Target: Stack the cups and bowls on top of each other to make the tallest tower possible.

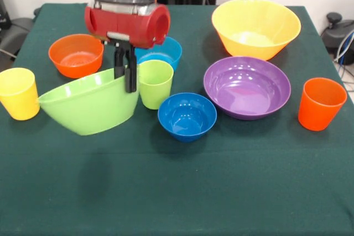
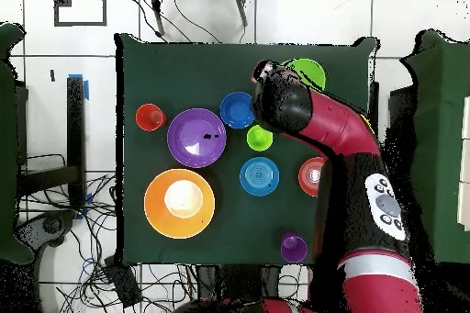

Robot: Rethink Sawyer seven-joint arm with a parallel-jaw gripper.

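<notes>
My gripper [image 1: 125, 80] is shut on the rim of the large lime green bowl [image 1: 88, 104] and holds it tilted, lifted off the cloth at the front left; the bowl also shows in the overhead view [image 2: 309, 72]. A lime green cup [image 1: 155, 83] stands just right of the gripper. Behind it sits the small light blue bowl [image 1: 164, 51]. The small dark blue bowl [image 1: 187, 116], the large purple bowl [image 1: 246, 87] and the large yellow-orange bowl [image 1: 256, 27] stand apart to the right. The small orange bowl [image 1: 76, 54], yellow cup [image 1: 18, 93] and orange cup [image 1: 321, 103] stand alone. The purple cup [image 2: 294, 247] shows only in the overhead view.
The table wears a dark green cloth [image 1: 177, 192]. The red arm [image 2: 340, 135] crosses the table's right side in the overhead view and hides the yellow cup there. Cables lie on the floor around the table.
</notes>
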